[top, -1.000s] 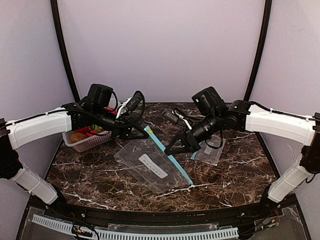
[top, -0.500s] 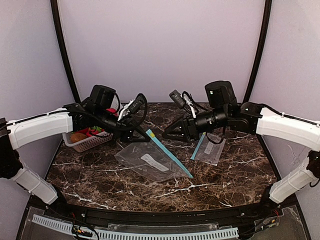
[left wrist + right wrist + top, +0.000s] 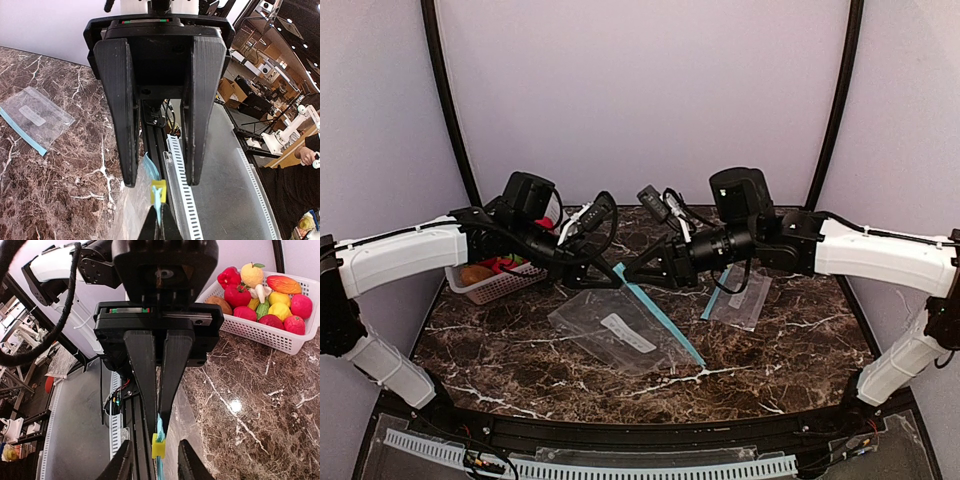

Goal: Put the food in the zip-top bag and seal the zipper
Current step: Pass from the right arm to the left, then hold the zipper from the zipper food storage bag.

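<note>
Nearest, at the centre of the marble table [image 3: 520, 350], a clear zip-top bag [image 3: 615, 330] is laid flat, a white label showing on its upper face. Its teal zipper strip [image 3: 660, 318] is run along the right edge, from the near right to the far left.

At the far end of that strip, both grippers are met tip to tip. The left gripper is reached in from the left. Its fingers [image 3: 145, 385] are drawn almost together and clamped on the zipper strip, just beside a small yellow slider [image 3: 158, 445]. The right gripper is brought in from the right. Its fingers [image 3: 125, 115] are held well apart and are set one to each side of the slider. Whether they touch it cannot be told.

To the right, beneath the right arm, a second clear bag [image 3: 740, 300] with its own teal strip is laid flat, apart from the first.

Farthest, at the far left of the table, a white lattice basket [image 3: 260, 335] is stood behind the left arm. The food [image 3: 236, 295] is heaped inside it: red, yellow, orange, green and brown pieces are seen, all within the basket and well apart from the zip-top bag.
</note>
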